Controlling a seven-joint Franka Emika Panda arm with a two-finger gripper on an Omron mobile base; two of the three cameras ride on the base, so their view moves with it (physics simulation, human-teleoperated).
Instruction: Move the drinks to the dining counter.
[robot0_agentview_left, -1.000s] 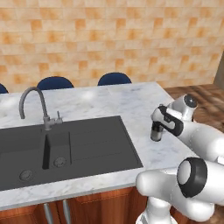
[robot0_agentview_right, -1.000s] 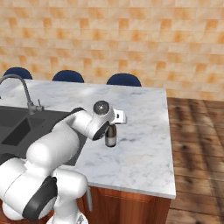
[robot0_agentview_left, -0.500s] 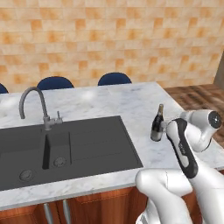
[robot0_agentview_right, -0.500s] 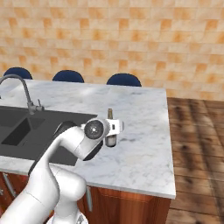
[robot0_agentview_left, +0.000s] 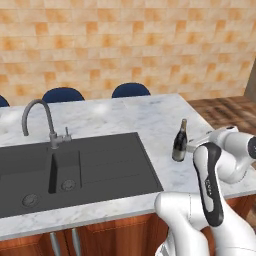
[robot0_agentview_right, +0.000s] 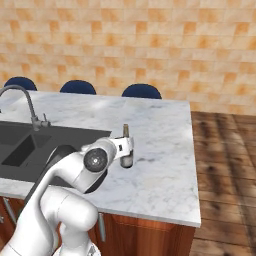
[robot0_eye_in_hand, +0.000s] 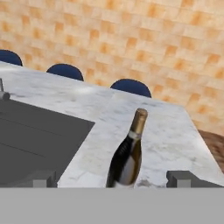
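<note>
One of the drinks, a dark glass wine bottle (robot0_agentview_left: 179, 142) with a gold-capped neck, stands upright on the marble dining counter (robot0_agentview_left: 150, 112), just right of the black sink. My gripper (robot0_agentview_left: 193, 144) sits close beside it on the near right and is open, with nothing held. In the right base view the hand (robot0_agentview_right: 129, 146) covers the bottle's middle, and the neck (robot0_agentview_right: 126, 131) rises above it. In the hand view the bottle (robot0_eye_in_hand: 127, 159) stands free just ahead of my gripper (robot0_eye_in_hand: 113, 179), between its spread fingertips (robot0_eye_in_hand: 183, 178), on the counter (robot0_eye_in_hand: 166, 131).
The inset black sink (robot0_agentview_left: 75, 165) and its thin metal tap (robot0_agentview_left: 47, 122) take up the counter's left half. Blue chair backs (robot0_agentview_left: 131, 90) line the far edge before an orange tiled wall. Wooden floor (robot0_agentview_right: 225, 165) lies past the counter's right end.
My arm is still close beside the bottle. The bottle stays standing in the same spot. The jaws remain open.
</note>
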